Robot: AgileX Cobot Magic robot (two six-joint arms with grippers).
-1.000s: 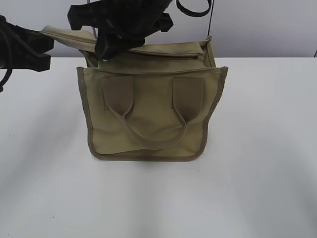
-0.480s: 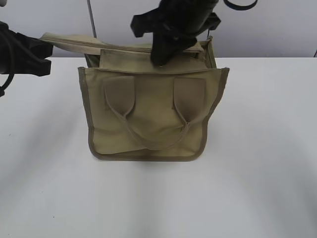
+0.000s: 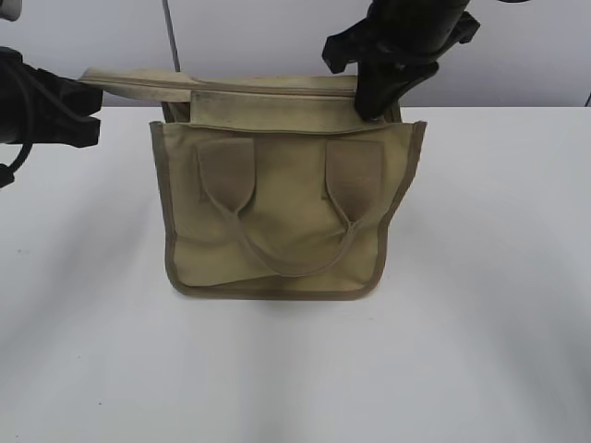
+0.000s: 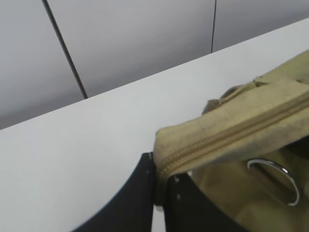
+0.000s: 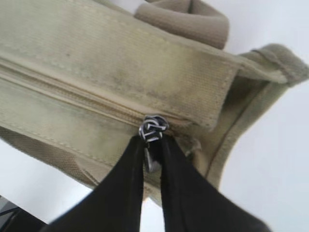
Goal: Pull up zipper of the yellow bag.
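Right tool point(image 3: 374, 101) shifted along the top of the yellow bag point(image 3: 277, 221) over the last second: from above the left handle patch, past mid-bag, now at the bag's right-hand end in the exterior view; top panel behind it now lying flat and closed-looking where it sat rumpled before; read as zipper point(image 5: 72, 94) drawn nearly its whole run, task close to done.

Right wrist view: right tool point(image 5: 152, 145) pinched tight on the silver pull tab point(image 5: 150, 159), slider point(image 5: 153, 127) just above the fingertips; closed zip line trailing off to the left of the slider; only a short stretch of panel left before the olive-trimmed corner point(image 5: 285, 67); whether the slider has reached its stop, cannot tell.

Left tool point(image 4: 161, 191) clamped on the free end of the zipper tape point(image 4: 231, 137), at the far left of the bag, held off the table point(image 3: 480, 323) and opposite the pull; unmoved across the second, serving as anchor; silver ring point(image 4: 273, 179) visible beneath the tape.

Bag upright at table centre, handles point(image 3: 286, 245) hanging on the near face.
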